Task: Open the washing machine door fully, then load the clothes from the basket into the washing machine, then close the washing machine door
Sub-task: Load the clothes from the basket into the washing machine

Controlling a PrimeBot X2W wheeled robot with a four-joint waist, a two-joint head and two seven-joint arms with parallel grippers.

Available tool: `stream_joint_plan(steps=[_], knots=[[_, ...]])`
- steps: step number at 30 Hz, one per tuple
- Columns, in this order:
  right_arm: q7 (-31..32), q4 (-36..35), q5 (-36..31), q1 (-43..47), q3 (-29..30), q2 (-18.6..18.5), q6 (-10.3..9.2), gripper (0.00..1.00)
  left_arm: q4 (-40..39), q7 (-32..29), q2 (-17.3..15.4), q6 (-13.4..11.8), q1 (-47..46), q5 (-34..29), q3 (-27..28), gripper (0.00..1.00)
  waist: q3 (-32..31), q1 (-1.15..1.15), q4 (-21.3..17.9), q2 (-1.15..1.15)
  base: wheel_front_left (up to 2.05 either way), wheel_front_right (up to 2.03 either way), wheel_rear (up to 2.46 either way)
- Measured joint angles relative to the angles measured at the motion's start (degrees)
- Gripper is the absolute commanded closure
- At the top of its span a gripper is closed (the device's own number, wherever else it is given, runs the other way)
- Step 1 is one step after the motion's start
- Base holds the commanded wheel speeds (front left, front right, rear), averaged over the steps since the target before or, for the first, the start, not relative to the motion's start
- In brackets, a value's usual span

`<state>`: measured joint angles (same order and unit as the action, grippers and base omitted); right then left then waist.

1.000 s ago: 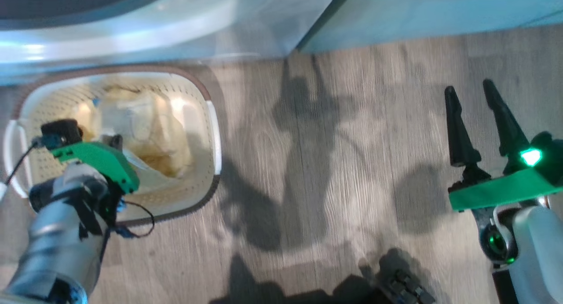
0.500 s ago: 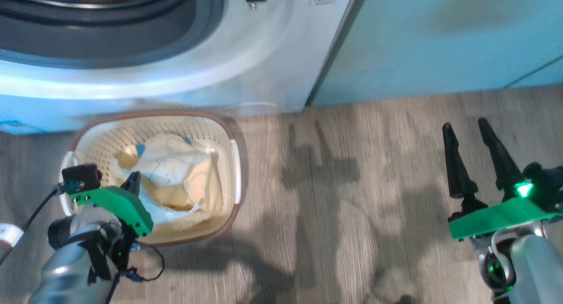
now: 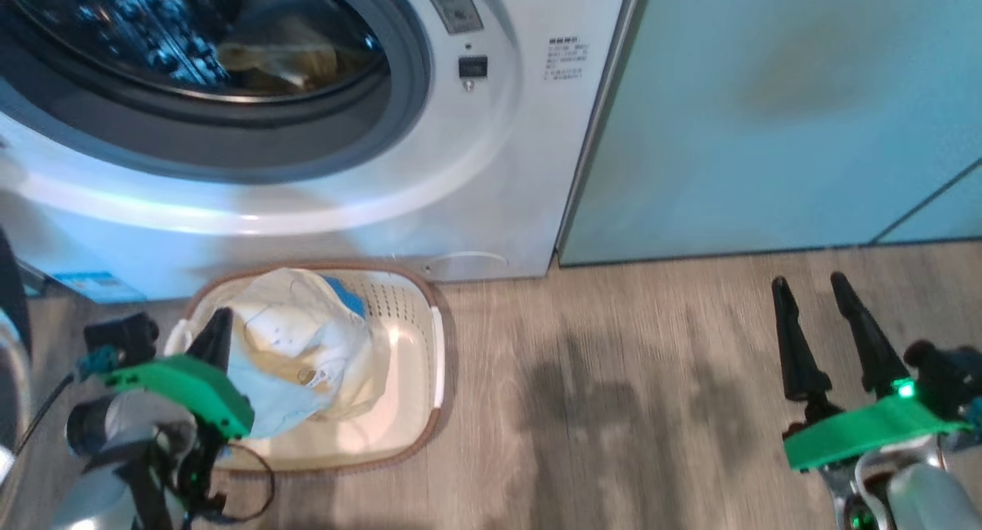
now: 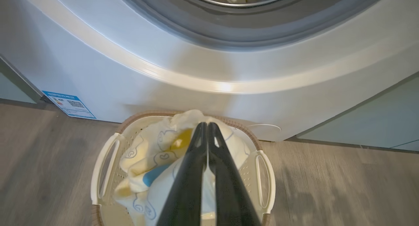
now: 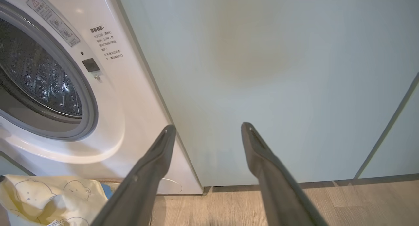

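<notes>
The washing machine (image 3: 491,169) stands with its round opening uncovered, and a yellowish garment (image 3: 284,54) lies in the steel drum. The washing machine door is open, its edge just in view at the left of the head view. The cream basket (image 3: 433,346) sits on the floor against the machine's front. My left gripper (image 3: 215,330) is shut on the clothes (image 3: 299,346), a pale yellow bundle with blue patches bunched up over the basket's rim. In the left wrist view the left gripper's (image 4: 207,124) fingers are pressed together with the clothes (image 4: 154,154) draped around them. My right gripper (image 3: 809,284) is open and holds nothing, above the floor at the right.
Pale teal cabinet doors (image 3: 767,116) stand right of the machine. Wooden floor (image 3: 614,407) stretches between the basket and my right gripper. A small blue label (image 4: 68,103) sits low on the machine's front. In the right wrist view the open right gripper (image 5: 209,128) faces the cabinet (image 5: 278,72).
The head camera has tilted up, bringing the drum opening into view. My left gripper has risen with the clothes, which now stand higher over the basket. The right gripper stays open.
</notes>
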<state>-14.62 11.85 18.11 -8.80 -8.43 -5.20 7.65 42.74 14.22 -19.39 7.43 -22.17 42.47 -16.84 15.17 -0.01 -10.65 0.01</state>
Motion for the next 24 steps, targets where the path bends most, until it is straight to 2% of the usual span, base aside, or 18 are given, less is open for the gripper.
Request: stream_joint_plan(steps=[8, 14, 24], knots=[[0.00, 0.43, 0.04, 3.07, 0.73, -0.04, 0.00, 0.00, -9.89, 0.00, 0.33, 0.00, 8.03, -5.56, 8.60, 1.00, -4.80, 0.00, 1.16, 0.00, 0.00, 0.00, 0.00], [0.00, 0.58, 0.56, 5.55, 1.22, -0.16, 0.00, 0.00, -15.48, 0.00, 1.87, -0.01, 13.10, -8.35, 14.91, 1.00, -7.73, 0.00, 1.87, 0.00, 0.00, 0.00, 0.00], [0.00, 0.57, 0.57, 7.38, 1.37, -0.22, 0.00, 0.00, -23.48, 0.00, 3.89, -0.01, 17.43, -10.12, 18.34, 1.00, -10.42, 0.00, 3.14, 0.00, 0.00, 0.00, 0.00]])
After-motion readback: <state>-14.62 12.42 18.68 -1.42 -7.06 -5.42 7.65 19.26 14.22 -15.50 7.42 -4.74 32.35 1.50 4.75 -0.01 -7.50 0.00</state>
